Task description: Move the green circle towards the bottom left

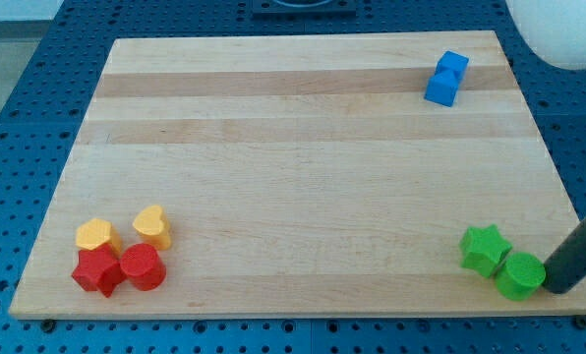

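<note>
The green circle (520, 275) sits near the board's bottom right corner, touching a green star (486, 249) on its upper left. My dark rod comes in from the view's right edge, and my tip (555, 288) rests just right of the green circle, touching or nearly touching it.
A blue block (446, 79) lies at the top right. At the bottom left are a yellow block (97, 237), a yellow heart (152, 226), a red star (98, 270) and a red circle (143, 266), packed close. The wooden board (293, 177) lies on a blue perforated table. A white object (558, 29) is at the top right.
</note>
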{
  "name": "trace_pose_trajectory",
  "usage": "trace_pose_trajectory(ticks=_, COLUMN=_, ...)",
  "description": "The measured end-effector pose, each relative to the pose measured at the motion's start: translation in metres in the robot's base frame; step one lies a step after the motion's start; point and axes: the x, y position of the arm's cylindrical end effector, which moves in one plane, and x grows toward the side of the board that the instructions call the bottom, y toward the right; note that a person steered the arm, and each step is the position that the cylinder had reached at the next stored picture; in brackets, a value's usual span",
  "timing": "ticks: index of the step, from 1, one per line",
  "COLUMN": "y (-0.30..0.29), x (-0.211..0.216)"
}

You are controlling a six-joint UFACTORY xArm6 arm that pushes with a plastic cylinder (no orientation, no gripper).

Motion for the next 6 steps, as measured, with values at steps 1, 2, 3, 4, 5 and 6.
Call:
trace_pose_trajectory(ticks=1, y=-0.015, x=-0.005)
trace_pose_trajectory(ticks=2, y=-0.029, x=-0.005)
trace_pose_trajectory(ticks=3, y=-0.041, x=-0.005)
trace_pose_trajectory(ticks=4, y=-0.019, x=0.013)
trace_pose_trajectory(ticks=5, y=-0.019, x=0.018)
trace_pose_trajectory(ticks=6, y=-0.049, x=0.018)
